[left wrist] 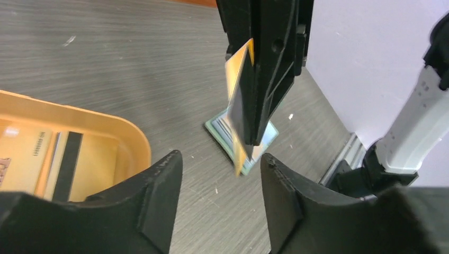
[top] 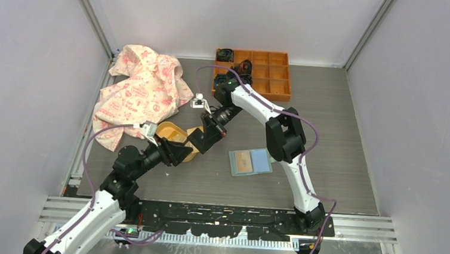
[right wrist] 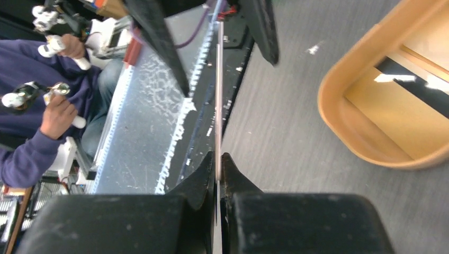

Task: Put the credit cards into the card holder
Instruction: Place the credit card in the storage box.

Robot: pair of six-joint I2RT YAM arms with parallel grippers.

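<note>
My right gripper (top: 203, 136) (right wrist: 218, 159) is shut on an orange credit card with a dark stripe (left wrist: 237, 100) (right wrist: 217, 90), held edge-on above the table. My left gripper (top: 182, 153) (left wrist: 221, 174) is open, its fingers apart on either side of the card's lower corner and not touching it. The mint-green card holder (top: 250, 162) (left wrist: 267, 138) lies open flat on the table to the right of both grippers. More credit cards (left wrist: 32, 156) (right wrist: 394, 100) lie in the yellow-orange dish (top: 171, 129) (left wrist: 129, 138) beside the grippers.
An orange compartment tray (top: 268, 76) with dark items stands at the back. A pink-patterned cloth (top: 144, 88) lies bunched at the back left. A metal rail (top: 222, 213) runs along the table's near edge. A person in blue (right wrist: 32, 106) sits beyond it.
</note>
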